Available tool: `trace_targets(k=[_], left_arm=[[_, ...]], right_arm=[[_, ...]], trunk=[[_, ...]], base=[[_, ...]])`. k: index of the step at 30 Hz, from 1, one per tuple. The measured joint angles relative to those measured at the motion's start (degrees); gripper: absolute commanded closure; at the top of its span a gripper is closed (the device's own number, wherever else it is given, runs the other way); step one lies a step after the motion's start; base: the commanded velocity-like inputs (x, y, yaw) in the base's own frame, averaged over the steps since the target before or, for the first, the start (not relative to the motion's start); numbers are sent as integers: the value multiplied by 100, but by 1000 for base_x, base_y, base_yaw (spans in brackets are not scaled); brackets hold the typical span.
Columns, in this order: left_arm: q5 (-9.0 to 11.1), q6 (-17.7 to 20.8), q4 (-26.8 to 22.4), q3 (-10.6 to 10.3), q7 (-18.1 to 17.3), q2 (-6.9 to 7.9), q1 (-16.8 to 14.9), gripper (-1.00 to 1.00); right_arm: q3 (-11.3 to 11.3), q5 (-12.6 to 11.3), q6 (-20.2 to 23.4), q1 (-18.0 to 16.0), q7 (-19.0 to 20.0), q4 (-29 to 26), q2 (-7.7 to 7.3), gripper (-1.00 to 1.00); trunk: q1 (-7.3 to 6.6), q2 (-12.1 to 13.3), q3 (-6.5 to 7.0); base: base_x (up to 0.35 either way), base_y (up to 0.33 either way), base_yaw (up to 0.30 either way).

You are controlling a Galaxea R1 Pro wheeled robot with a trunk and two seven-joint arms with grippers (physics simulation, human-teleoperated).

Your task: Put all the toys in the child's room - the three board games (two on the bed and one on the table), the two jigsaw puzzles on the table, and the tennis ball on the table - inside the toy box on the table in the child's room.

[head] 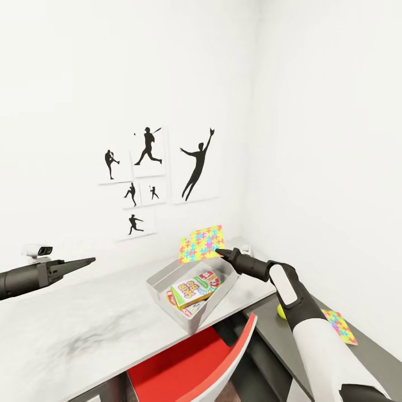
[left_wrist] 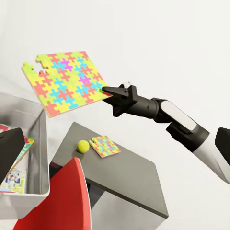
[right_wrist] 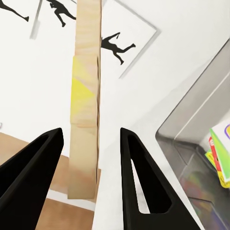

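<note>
A: The right gripper [head: 219,252] has one jigsaw puzzle [head: 201,243] by its edge and holds it up in the air over the far end of the toy box [head: 158,281]. What does the step need?

B: Probably a tilt and a short descent. The sheet stands almost on edge, so it should be laid flatter and lowered inside the rim before letting go. Dropped from this height it could glance off the rim or slide onto the table [head: 72,329].

A: And the box is partly full.

B: Yes, a board game [head: 193,289] with the yellow, green and red cover lies in it, with what looks like more beneath. The sheet is thin and should rest on top easily.

A: How far open is the right gripper?

B: In the right wrist view the sheet runs edge-on between the fingers [right_wrist: 139,177], with a gap showing on each side. In the left wrist view the tip pinches its corner, so it seems a light grip.

A: And the left gripper [head: 89,260]?

B: It hangs above the table, well apart from the box, holding nothing; its fingers are wide apart.

A: What is left?

B: The second puzzle [head: 339,326] and the tennis ball [head: 281,311] lie on the dark lower section.
</note>
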Motion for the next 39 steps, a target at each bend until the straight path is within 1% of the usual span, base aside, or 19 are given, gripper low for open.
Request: trace_targets(k=[4, 5, 9, 11, 13, 15, 17, 22, 24, 26, 29, 31, 34, 39], left_arm=[[-3, 0, 1, 17, 0, 0, 0, -100], [-4, 0, 4, 18, 0, 0, 0, -100], [-6, -6, 8, 20, 0, 0, 0, -100], [-6, -8, 9, 20, 0, 0, 0, -100], [-6, -8, 9, 20, 0, 0, 0, -100], [-6, -9, 9, 20, 0, 0, 1, -100], [-6, -9, 9, 20, 0, 0, 1, -100], [-6, -9, 13, 20, 0, 0, 1, -100], [-6, -9, 16, 20, 0, 0, 0, -100], [-6, -9, 17, 20, 0, 0, 0, -100], [-6, -9, 20, 20, 0, 0, 2, -100], [-6, -9, 21, 20, 0, 0, 2, -100], [-6, -9, 25, 20, 0, 0, 0, -100], [-6, -9, 26, 20, 0, 0, 0, -100]], right_arm=[[-2, -9, 25, -13, -2, 3, -15, 100], [-2, -10, 90, -33, -6, 5, -17, 100], [-5, -4, 595, -129, -53, 7, -51, 100], [-4, -27, 883, -304, -143, 34, -75, 100], [-2, -28, 1057, -472, -266, 108, -97, 100], [-5, -24, 1260, -696, -467, 291, -132, 100], [-6, -22, 1361, -881, -644, 515, -186, 100], [0, -37, 1376, -1143, -779, 858, -237, 100], [17, -26, 1377, -1182, -791, 892, -245, 100], [135, -17, 1377, -1205, -798, 902, -250, 100], [421, -8, 1389, -1213, -794, 905, -253, 100], [529, -3, 1389, -1203, -801, 915, -254, 100], [591, -8, 1390, -1202, -798, 942, -253, 100], [616, -11, 1390, -1217, -800, 951, -252, 100]], trunk=[[0, 0, 0], [0, 0, 0], [0, 0, 0], [0, 0, 0], [0, 0, 0], [0, 0, 0], [0, 0, 0], [0, 0, 0], [0, 0, 0], [0, 0, 0], [0, 0, 0], [0, 0, -1], [0, 0, 0], [0, 0, 0]], base=[[0, 0, 0], [0, 0, 0], [0, 0, 0], [0, 0, 0], [0, 0, 0], [0, 0, 0], [0, 0, 0], [0, 0, 0], [0, 0, 0], [0, 0, 0], [0, 0, 0], [0, 0, 0], [0, 0, 0], [0, 0, 0]])
